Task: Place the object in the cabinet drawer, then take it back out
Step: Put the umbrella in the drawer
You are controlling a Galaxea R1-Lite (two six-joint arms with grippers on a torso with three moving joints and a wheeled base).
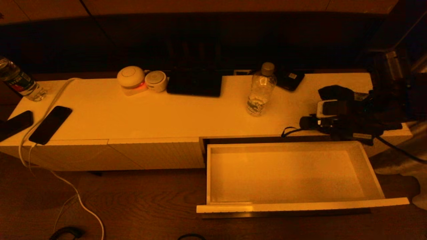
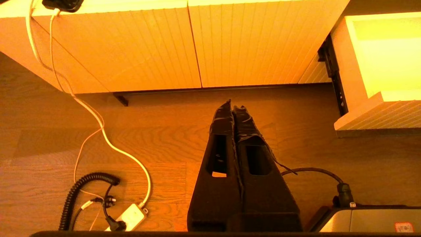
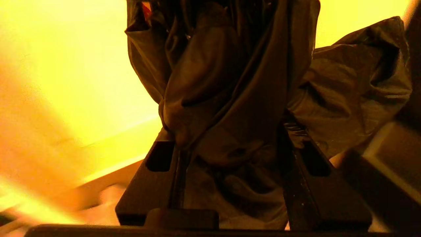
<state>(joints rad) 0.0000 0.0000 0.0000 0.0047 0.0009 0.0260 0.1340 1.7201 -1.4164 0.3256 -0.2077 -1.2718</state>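
The cabinet drawer (image 1: 300, 205) stands pulled out on the right, and its white inside is bare. Its side wall (image 2: 357, 62) also shows in the left wrist view. The object (image 1: 335, 90) is a dark folding umbrella held up over the right end of the cabinet top. My right gripper (image 1: 337, 100) is holding it there. In the right wrist view the object (image 3: 230, 65) bunches up between the two fingers, and my right gripper (image 3: 230, 138) is shut on it, its fingertips hidden by folds. My left gripper (image 2: 233, 107) hangs shut and empty over the wooden floor before the cabinet.
On the cabinet top stand a clear bottle (image 1: 261, 90), a dark tablet (image 1: 195, 83), two round white devices (image 1: 131, 78), two phones (image 1: 50, 124) and a second bottle (image 1: 18, 83) at far left. A white cable (image 1: 50, 103) drops to a power strip (image 2: 130, 217) on the floor.
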